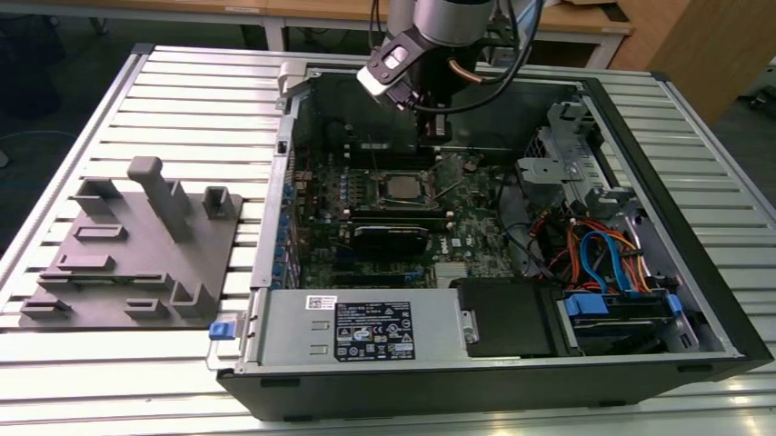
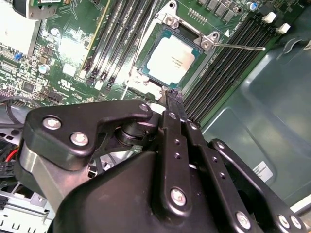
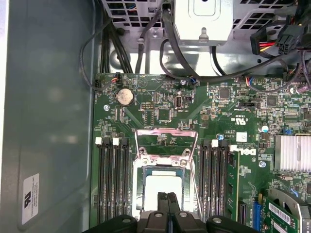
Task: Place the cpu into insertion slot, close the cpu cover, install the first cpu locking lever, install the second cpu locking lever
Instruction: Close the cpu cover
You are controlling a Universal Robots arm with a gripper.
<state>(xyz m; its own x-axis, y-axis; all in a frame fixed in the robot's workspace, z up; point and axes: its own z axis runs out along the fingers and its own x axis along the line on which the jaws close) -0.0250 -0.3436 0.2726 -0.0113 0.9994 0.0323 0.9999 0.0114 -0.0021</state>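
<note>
Within the open computer case on the slatted bench, the cpu lies seated in the socket on the green board. The cover is swung open, clear of the chip. The fingers are clenched together on nothing, close over one edge of the socket; contact cannot be told.
</note>
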